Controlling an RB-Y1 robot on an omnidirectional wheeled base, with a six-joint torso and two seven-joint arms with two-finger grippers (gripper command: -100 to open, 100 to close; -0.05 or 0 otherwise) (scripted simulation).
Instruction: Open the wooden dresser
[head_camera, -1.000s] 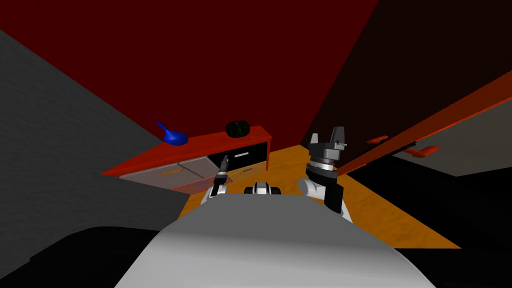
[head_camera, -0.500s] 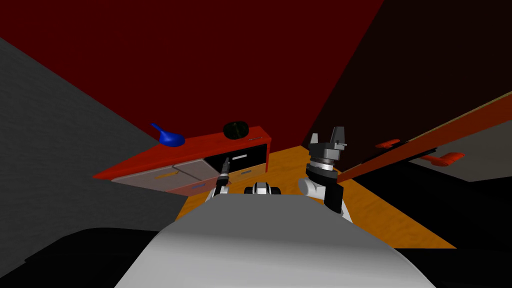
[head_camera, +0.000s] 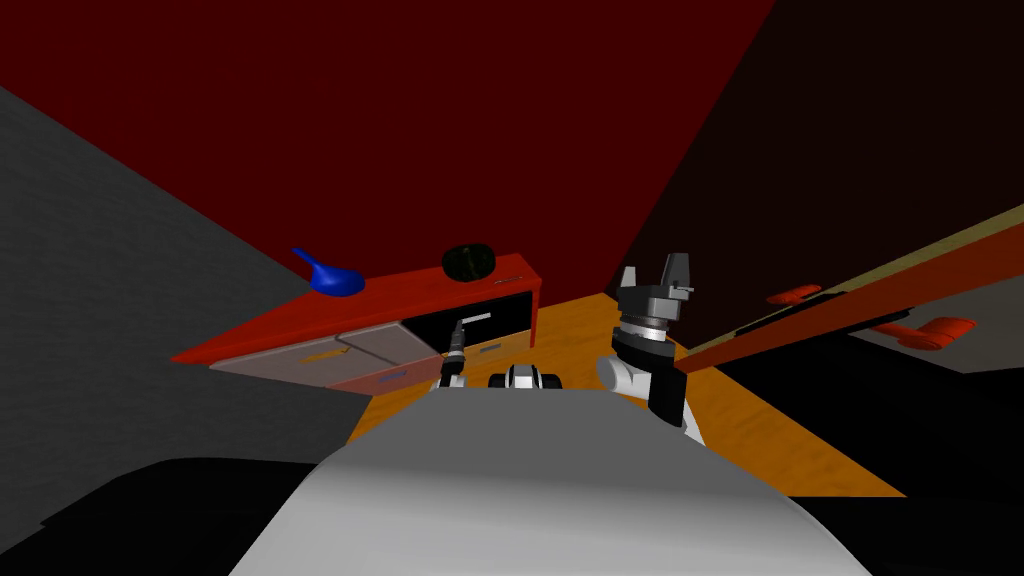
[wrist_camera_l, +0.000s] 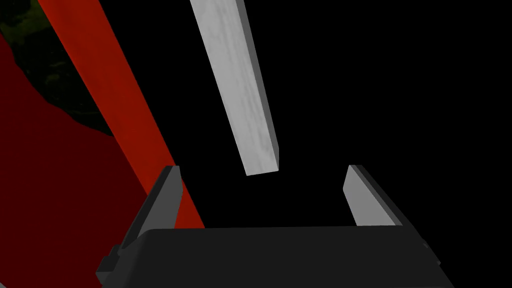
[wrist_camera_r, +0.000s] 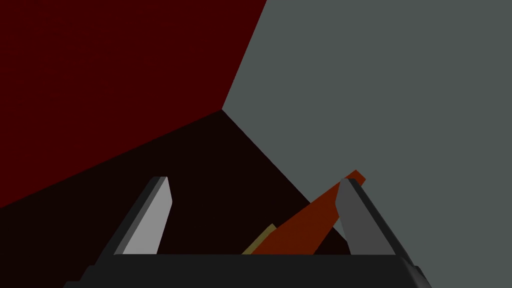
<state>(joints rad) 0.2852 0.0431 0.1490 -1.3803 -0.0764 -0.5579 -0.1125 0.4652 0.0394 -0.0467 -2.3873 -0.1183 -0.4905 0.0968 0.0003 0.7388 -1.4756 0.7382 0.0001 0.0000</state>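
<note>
Edges left gripper (head_camera: 459, 332) nearer grey handle (wrist_camera_l: 235, 85) on dresser (head_camera: 400, 296), fingers spread like right gripper (head_camera: 653, 268); should centre handle deeper before pinching.

One red dresser (head_camera: 400, 298), one blue item (head_camera: 335, 283), one dark round item (head_camera: 470, 262).
</note>
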